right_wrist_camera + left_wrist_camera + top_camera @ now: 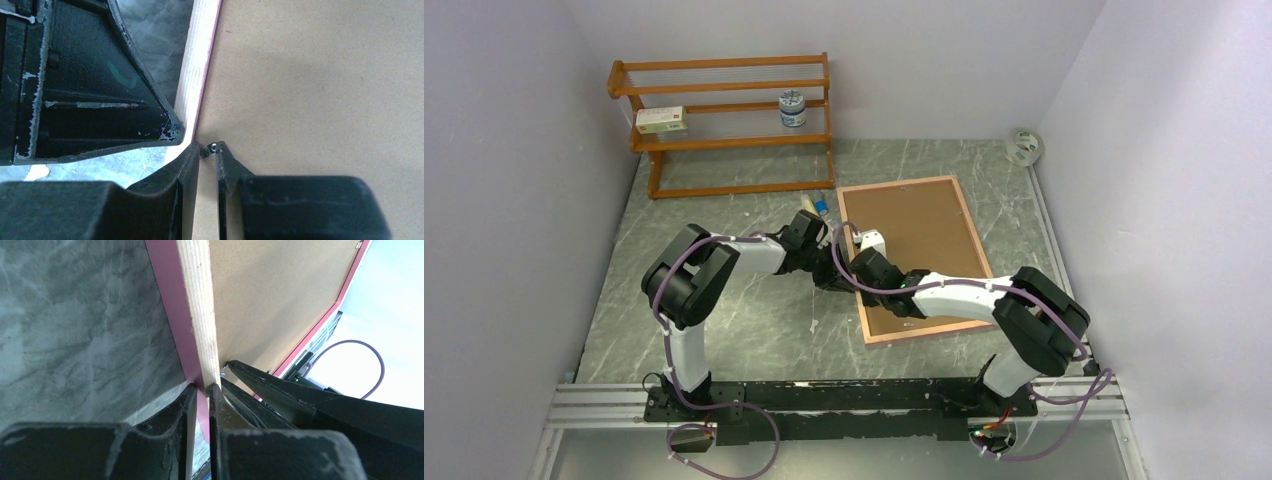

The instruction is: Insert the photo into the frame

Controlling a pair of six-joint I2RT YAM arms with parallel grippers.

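Observation:
The frame [894,185] lies back side up on the table, pink border and tan wood edge showing, with the brown hardboard backing [914,235] set inside it. The photo is hidden. My left gripper [836,278] is shut at the frame's left edge [197,300]; its fingertips rest against the rail. My right gripper [862,262] is just inside that same edge. It is part open around a small metal tab [212,146] where the backing [310,75] meets the rail [200,65]. The left gripper's finger [100,100] is close beside it.
An orange wooden shelf rack [724,120] stands at the back left with a small box [661,120] and a jar [792,108] on it. A small blue and yellow item [819,207] lies by the frame's far left corner. A tape roll [1024,147] sits at the back right. Walls close in on both sides.

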